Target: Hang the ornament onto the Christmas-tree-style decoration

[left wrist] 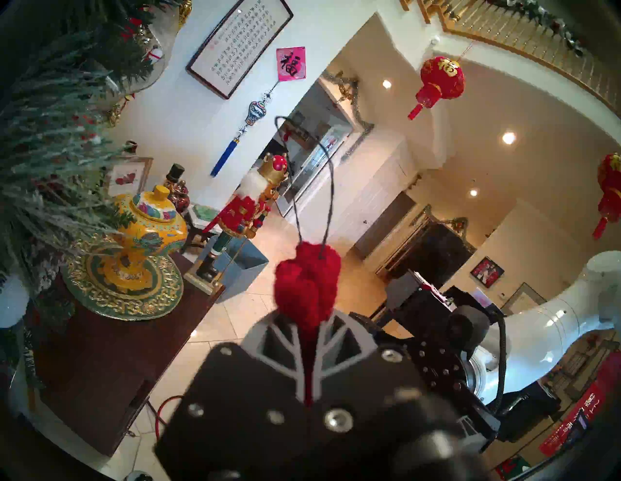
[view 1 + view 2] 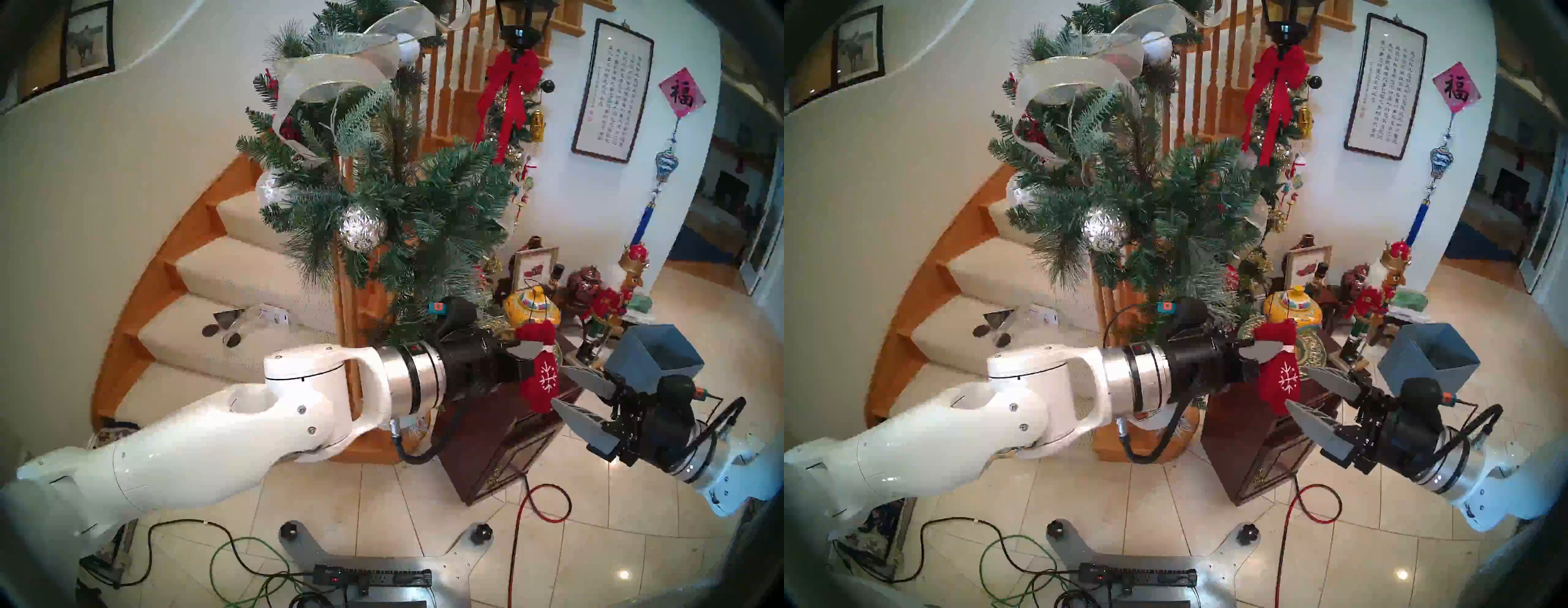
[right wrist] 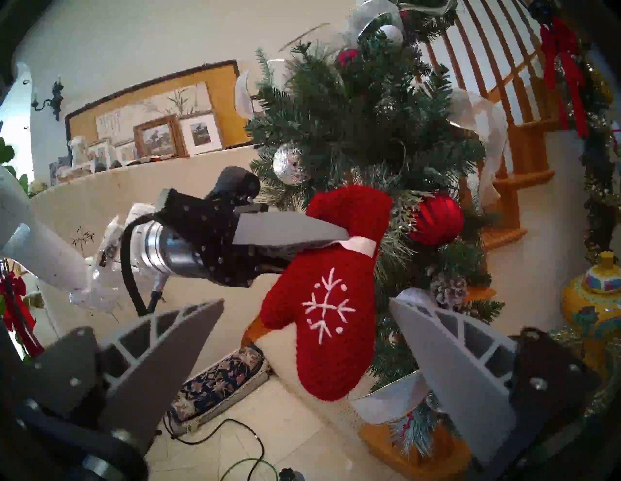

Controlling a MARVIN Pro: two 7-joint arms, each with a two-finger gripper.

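**Mitten held by left gripper beside the garland; right gripper standing open**

The left gripper (image 2: pixel 528 350) is clamped on the red mitten ornament (image 2: pixel 541 375) at its white cuff, fingers level and pointing to the robot's right. The mitten hangs below the fingers, snowflake side facing the right wrist camera. Its thin dark loop (image 1: pixel 309 181) stands up free above the cuff in the left wrist view, hooked on nothing.

The right gripper (image 2: pixel 570 392) has its jaws spread wide and holds nothing. Its fingers (image 3: pixel 168 352) flank the lower half of the mitten; whether they touch it cannot be told.

The green pine garland (image 2: pixel 382 178), with silver ribbon and a silver patterned ball (image 2: pixel 361 228), drapes the stair post directly behind and above the mitten. A yellow lidded jar (image 2: pixel 532 308) sits on the dark side table (image 1: pixel 100 352) just beyond.
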